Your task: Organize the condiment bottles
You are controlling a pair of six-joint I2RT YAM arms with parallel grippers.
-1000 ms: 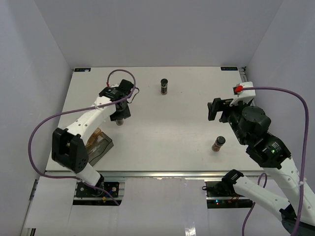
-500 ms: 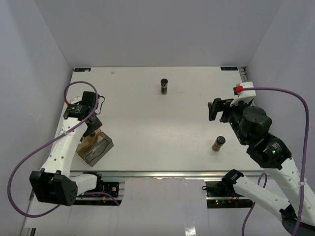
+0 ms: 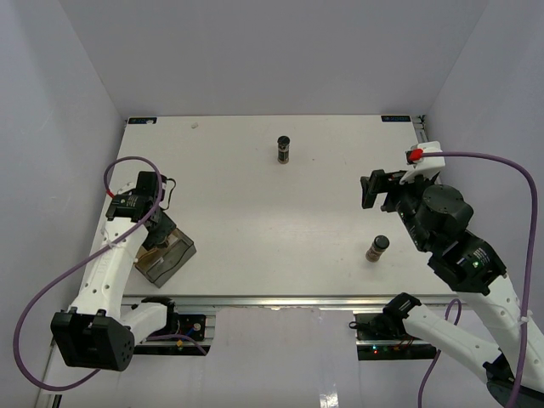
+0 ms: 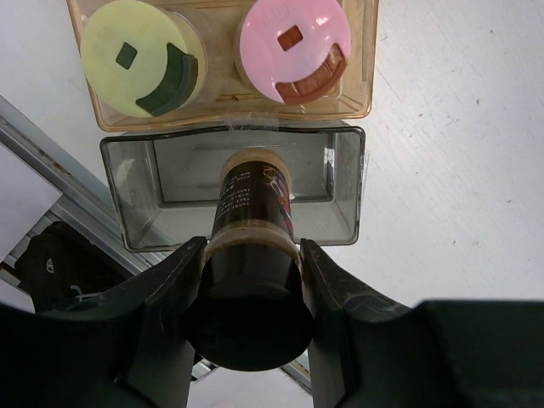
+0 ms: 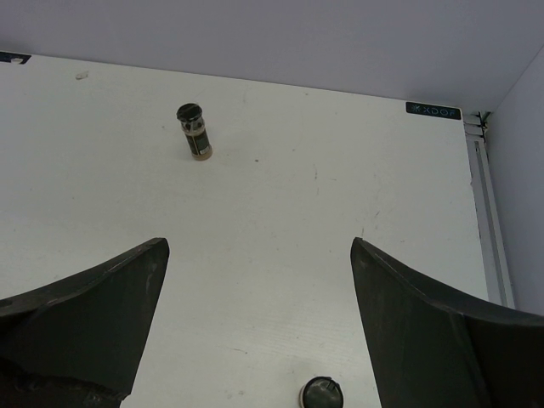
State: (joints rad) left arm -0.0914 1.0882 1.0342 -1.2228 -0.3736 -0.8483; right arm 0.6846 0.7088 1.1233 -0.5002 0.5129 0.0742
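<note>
1. My left tool (image 4: 251,285) is clamped on a dark-capped bottle (image 4: 255,217), over the grey box (image 4: 127,200) at the left edge of the top view.
2. My right tool (image 5: 259,255) is apart, holding nothing.
3. Amber tray (image 4: 223,109), top of the left wrist view: 2 jars, a yellow-capped jar (image 4: 136,55) and a pink-capped jar (image 4: 293,42).
4. On the table (image 3: 255,212): far bottle (image 3: 284,149) upper centre, near bottle (image 3: 376,248) lower right.

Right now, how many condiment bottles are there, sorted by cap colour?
Black caps: 3, the held bottle, far bottle, near-right bottle
Pink cap: 1, the pink-capped bottle
Yellow cap: 1, the yellow-capped bottle
Total: 5 bottles
</note>
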